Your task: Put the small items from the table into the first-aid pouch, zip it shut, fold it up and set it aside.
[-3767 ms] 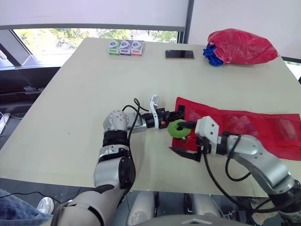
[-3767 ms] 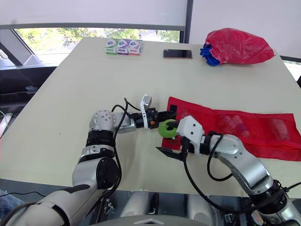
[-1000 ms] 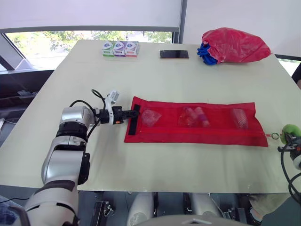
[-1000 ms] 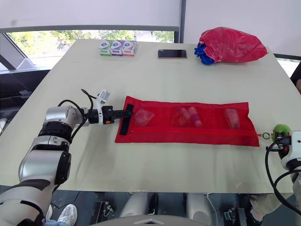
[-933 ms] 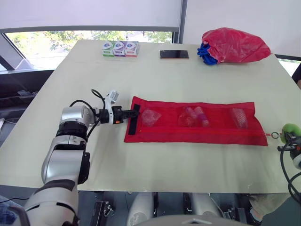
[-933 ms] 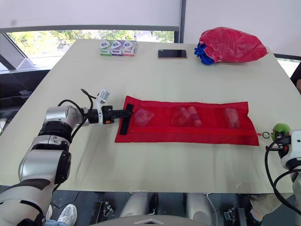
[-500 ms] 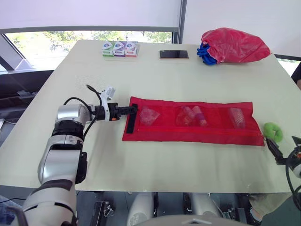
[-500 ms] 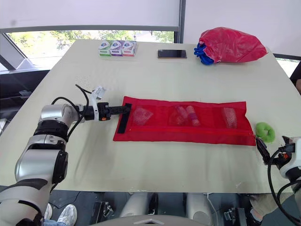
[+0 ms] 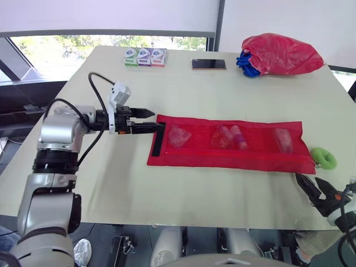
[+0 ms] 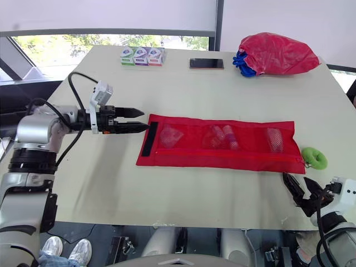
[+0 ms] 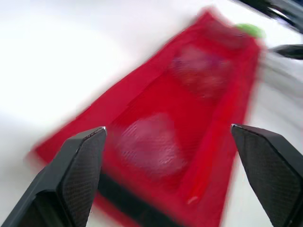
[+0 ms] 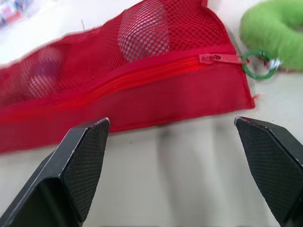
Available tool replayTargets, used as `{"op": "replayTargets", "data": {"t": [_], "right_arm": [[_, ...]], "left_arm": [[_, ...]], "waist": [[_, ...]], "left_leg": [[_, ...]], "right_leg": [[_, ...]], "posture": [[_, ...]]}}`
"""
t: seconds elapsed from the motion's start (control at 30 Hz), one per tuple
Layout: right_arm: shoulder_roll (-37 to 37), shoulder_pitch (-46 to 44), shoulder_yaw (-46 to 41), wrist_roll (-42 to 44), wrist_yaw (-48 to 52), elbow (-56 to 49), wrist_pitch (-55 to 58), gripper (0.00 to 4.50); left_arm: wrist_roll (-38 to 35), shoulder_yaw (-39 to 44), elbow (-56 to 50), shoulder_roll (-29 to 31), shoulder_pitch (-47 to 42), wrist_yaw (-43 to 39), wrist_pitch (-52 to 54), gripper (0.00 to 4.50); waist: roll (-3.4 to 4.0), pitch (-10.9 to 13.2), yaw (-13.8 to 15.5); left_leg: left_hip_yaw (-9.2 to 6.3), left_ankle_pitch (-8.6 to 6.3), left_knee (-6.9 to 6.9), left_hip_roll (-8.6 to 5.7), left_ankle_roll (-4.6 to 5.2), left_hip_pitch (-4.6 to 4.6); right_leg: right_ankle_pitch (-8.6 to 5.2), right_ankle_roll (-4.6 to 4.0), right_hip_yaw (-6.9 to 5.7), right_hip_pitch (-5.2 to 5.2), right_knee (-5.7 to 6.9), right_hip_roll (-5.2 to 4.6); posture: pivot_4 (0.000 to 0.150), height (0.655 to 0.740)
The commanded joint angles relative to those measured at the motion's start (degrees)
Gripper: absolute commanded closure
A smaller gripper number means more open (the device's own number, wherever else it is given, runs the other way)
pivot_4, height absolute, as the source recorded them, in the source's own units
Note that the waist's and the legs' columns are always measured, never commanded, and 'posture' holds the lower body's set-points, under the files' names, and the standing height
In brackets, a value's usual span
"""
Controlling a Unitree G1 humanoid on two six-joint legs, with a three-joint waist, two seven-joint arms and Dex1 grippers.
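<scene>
Cream worktop (image 9: 222, 94) carrying: red mesh pouch (image 9: 228, 146) lying flat mid-surface; three small boxes (image 9: 144, 57), phone (image 9: 209, 64), red bag (image 9: 281, 54) sitting along far edge.

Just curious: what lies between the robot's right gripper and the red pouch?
Nothing: only bare table separates the right gripper from the pouch, seen in the right wrist view.
</scene>
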Motion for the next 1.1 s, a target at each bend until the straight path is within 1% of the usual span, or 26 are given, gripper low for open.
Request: {"op": "replayTargets", "data": {"t": [0.03, 0.2, 0.37, 0.47, 0.67, 0.87, 0.97, 1.0, 1.07, 1.1], "right_arm": [[0.4, -1.9, 0.1, 4.0, -5.2, -0.4, 2.6, 0.00], [2.3, -4.7, 0.5, 7.0, -10.9, 2.2, 4.1, 0.00], [5.2, -8.7, 0.3, 11.8, -14.8, 4.5, 2.8, 0.00], [7.1, -10.8, -0.1, 14.4, -14.6, 7.1, 1.1, 0.00], [8.3, -14.7, 0.0, 16.2, -13.2, 10.2, -2.3, 0.00], [8.4, -17.4, 1.1, 15.6, -12.4, 11.2, -4.3, 0.00], [8.4, -17.6, 1.5, 14.8, -12.8, 11.5, -5.1, 0.77], [8.5, -17.7, 1.5, 14.5, -13.0, 11.6, -5.6, 1.39], [8.4, -17.6, 1.3, 14.3, -13.0, 11.7, -6.2, 2.08], [8.3, -17.6, 1.2, 14.3, -12.9, 11.8, -6.4, 2.61]], "left_arm": [[-4.1, 0.0, -10.1, -0.6, 0.4, -1.9, -0.7, 0.02], [-7.7, -0.3, -16.9, -1.4, 0.7, -2.9, -0.5, 0.02], [-10.5, -0.8, -19.9, -1.9, -0.5, -3.7, -0.4, 0.02], [-10.8, -1.6, -20.6, -1.9, -0.6, -4.1, -1.3, 0.02], [-10.8, -2.2, -20.7, -2.2, -0.3, -4.3, -2.6, 0.02], [-11.4, -2.0, -21.8, -2.0, 0.4, -4.1, -2.5, 0.02], [-11.5, -1.9, -21.8, -2.1, 0.6, -3.7, -2.6, 0.00], [-11.5, -1.8, -21.8, -2.1, 0.7, -3.6, -2.8, 0.00], [-11.4, -1.8, -21.7, -2.1, 1.0, -3.5, -3.1, 0.00], [-11.2, -1.8, -21.5, -2.1, 1.1, -3.4, -3.3, 0.00]], "waist": [[0.03, 0.0, -0.1], [0.01, 0.0, -0.5], [-0.07, 0.0, -0.7], [-0.07, 0.0, -0.8], [-0.06, 0.0, -0.9], [0.10, 0.1, -0.7], [0.11, 0.1, -0.7], [0.11, 0.1, -0.7], [0.11, 0.1, -0.7], [0.11, 0.1, -0.7]], "left_leg": [[0.01, 0.00, 0.00, 0.00, 0.00, 0.00], [0.05, 0.00, 0.00, 0.00, 0.01, 0.02], [0.10, 0.00, 0.01, 0.02, 0.01, 0.11], [0.10, 0.00, 0.01, 0.03, 0.01, 0.14], [0.17, 0.00, 0.00, 0.04, 0.01, 0.18], [0.17, 0.00, 0.00, 0.03, 0.02, 0.17], [0.15, 0.00, 0.00, 0.03, 0.02, 0.16], [0.15, 0.00, 0.00, 0.03, 0.02, 0.16], [0.16, 0.00, 0.00, 0.03, 0.02, 0.16], [0.16, 0.00, 0.00, 0.02, 0.02, 0.16]], "right_leg": [[0.00, 0.00, -0.01, 0.00, 0.00, 0.03], [-0.01, 0.01, 0.00, 0.00, 0.01, 0.40], [-0.02, 0.05, 0.09, 0.05, 0.01, 0.55], [-0.02, 0.05, 0.11, 0.07, 0.01, 0.59], [-0.02, 0.06, 0.18, 0.08, 0.01, 0.64], [-0.01, 0.05, 0.19, 0.07, 0.02, 0.64], [-0.01, 0.05, 0.19, 0.07, 0.02, 0.64], [-0.01, 0.05, 0.19, 0.08, 0.02, 0.64], [-0.01, 0.05, 0.19, 0.08, 0.03, 0.64], [-0.01, 0.05, 0.19, 0.08, 0.03, 0.64]], "posture": [[0.150, 0.7400], [0.150, 0.7400], [0.150, 0.7400], [0.150, 0.7400], [0.150, 0.7400], [0.150, 0.7400], [0.150, 0.7400], [0.150, 0.7400], [0.150, 0.7400], [0.150, 0.7400]]}}
